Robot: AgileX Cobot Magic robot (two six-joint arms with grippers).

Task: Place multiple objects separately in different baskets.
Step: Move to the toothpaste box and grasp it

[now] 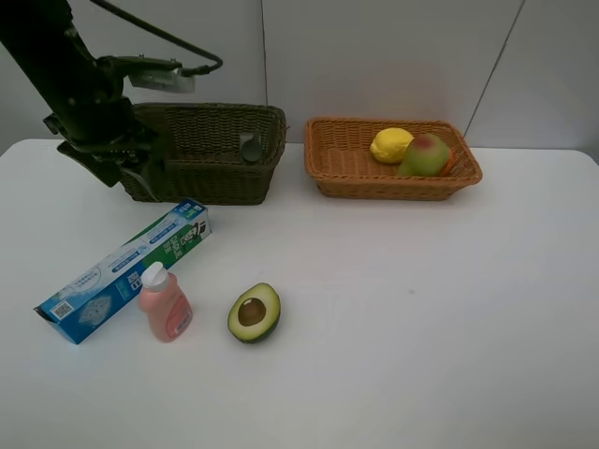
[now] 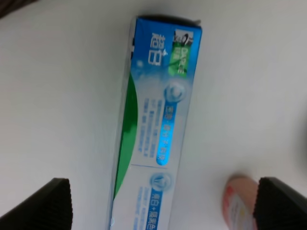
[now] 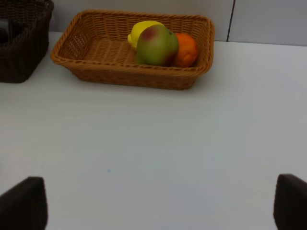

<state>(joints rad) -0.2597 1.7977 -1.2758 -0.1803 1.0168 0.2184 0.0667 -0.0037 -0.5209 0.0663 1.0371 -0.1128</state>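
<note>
The blue-green toothpaste box (image 1: 126,269) (image 2: 158,124), the pink pump bottle (image 1: 165,304) (image 2: 237,201) and the halved avocado (image 1: 254,312) lie on the table's front left. My left gripper (image 2: 163,206) hangs open above the box, holding nothing; its arm (image 1: 94,122) stands by the dark basket (image 1: 211,173), which holds a translucent cup (image 1: 251,147). The light tan basket (image 1: 393,190) (image 3: 129,79) contains the lemon (image 1: 390,145) (image 3: 139,29), pear (image 1: 424,155) (image 3: 156,45) and orange (image 3: 186,48). My right gripper (image 3: 158,203) is open over bare table, apart from that basket.
The white table (image 1: 421,309) runs wide to the right and front of the avocado. A pale wall rises right behind both baskets. A corner of the dark basket (image 3: 21,52) shows in the right wrist view.
</note>
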